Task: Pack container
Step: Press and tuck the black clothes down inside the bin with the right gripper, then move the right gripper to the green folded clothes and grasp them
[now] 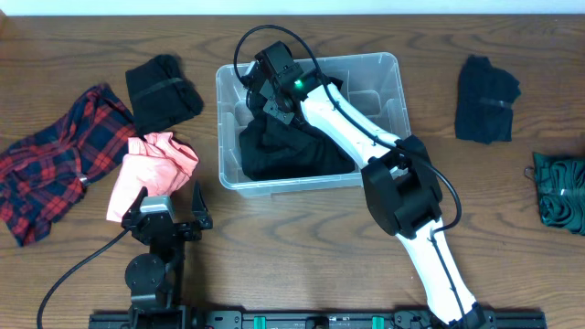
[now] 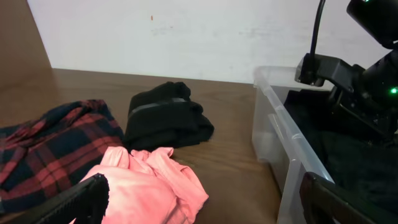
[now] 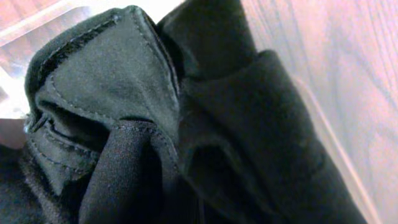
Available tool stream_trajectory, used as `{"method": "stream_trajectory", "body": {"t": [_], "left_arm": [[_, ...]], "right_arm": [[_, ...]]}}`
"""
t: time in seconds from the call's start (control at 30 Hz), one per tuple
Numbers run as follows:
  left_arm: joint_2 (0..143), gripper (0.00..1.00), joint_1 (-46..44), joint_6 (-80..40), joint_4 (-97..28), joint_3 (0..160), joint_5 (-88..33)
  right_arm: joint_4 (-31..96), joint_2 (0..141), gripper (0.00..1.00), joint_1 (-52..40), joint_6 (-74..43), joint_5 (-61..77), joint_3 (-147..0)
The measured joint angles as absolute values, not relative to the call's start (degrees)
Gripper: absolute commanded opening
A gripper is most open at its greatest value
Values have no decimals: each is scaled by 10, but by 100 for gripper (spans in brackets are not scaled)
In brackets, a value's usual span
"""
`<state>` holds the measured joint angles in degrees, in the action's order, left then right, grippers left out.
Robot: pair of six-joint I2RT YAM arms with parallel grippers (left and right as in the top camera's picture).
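The clear plastic container (image 1: 395,73) stands at the table's middle, and its near wall shows in the left wrist view (image 2: 292,155). A black garment (image 1: 283,151) lies bunched inside it and fills the right wrist view (image 3: 186,124). My right gripper (image 1: 267,90) is down inside the container's far left corner, pressed into that cloth. Its fingers are hidden by the fabric. My left gripper (image 1: 167,208) is open and empty near the front edge, just in front of a pink garment (image 1: 151,164), which also shows in the left wrist view (image 2: 149,186).
A red plaid shirt (image 1: 55,160) lies at the left. A folded black garment (image 1: 160,90) lies left of the container. Another black garment (image 1: 486,99) lies at the right, and a dark green one (image 1: 559,192) at the right edge.
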<state>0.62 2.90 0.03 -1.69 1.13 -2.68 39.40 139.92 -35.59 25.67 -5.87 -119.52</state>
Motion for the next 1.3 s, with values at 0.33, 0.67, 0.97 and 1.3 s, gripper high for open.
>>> {"method": "stream_trajectory", "body": {"t": [0.33, 0.67, 0.97, 1.3], "left_arm": [[6, 98, 29, 0, -17, 11, -27], [6, 98, 29, 0, -17, 11, -27], [6, 98, 29, 0, -17, 11, -27], [6, 98, 29, 0, -17, 11, -27]], "right_arm": [[459, 1280, 21, -352, 149, -88, -1180], [666, 1063, 33, -148, 27, -152, -1189], [740, 1086, 63, 140, -6, -91, -1187], [790, 1130, 86, 313, -11, -54, -1185]]}}
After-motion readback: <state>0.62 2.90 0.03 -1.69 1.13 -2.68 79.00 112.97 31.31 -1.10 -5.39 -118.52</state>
